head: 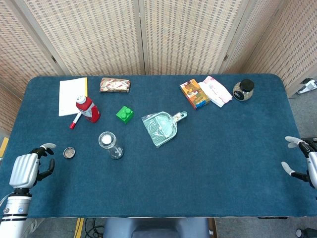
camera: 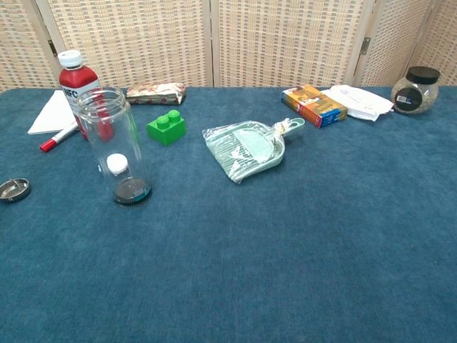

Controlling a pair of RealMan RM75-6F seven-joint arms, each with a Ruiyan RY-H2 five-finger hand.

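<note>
- My left hand point(head: 30, 168) hovers above the near left edge of the bench point(head: 208, 168), fingers curled in on nothing; it shows only in the head view.
- My right hand point(head: 303, 161) hovers at the near right edge, fingers apart, holding nothing and well away from every item.
- Nearest the left hand lies a small metal lid point(head: 69, 152), flat on the cloth, lower than the fingertips and not touched.
- Beyond the lid stands an open clear jar point(head: 110, 144), upright, a small white-capped item inside; I judge the lid to be its own.
- Behind it: a red juice bottle point(camera: 77, 91) upright, a red marker point(camera: 58, 137), a white notepad point(head: 72, 96), a green toy brick point(camera: 167, 126).
- Mid-bench lies a pale green dustpan point(camera: 246, 150) in clear wrap.
</note>
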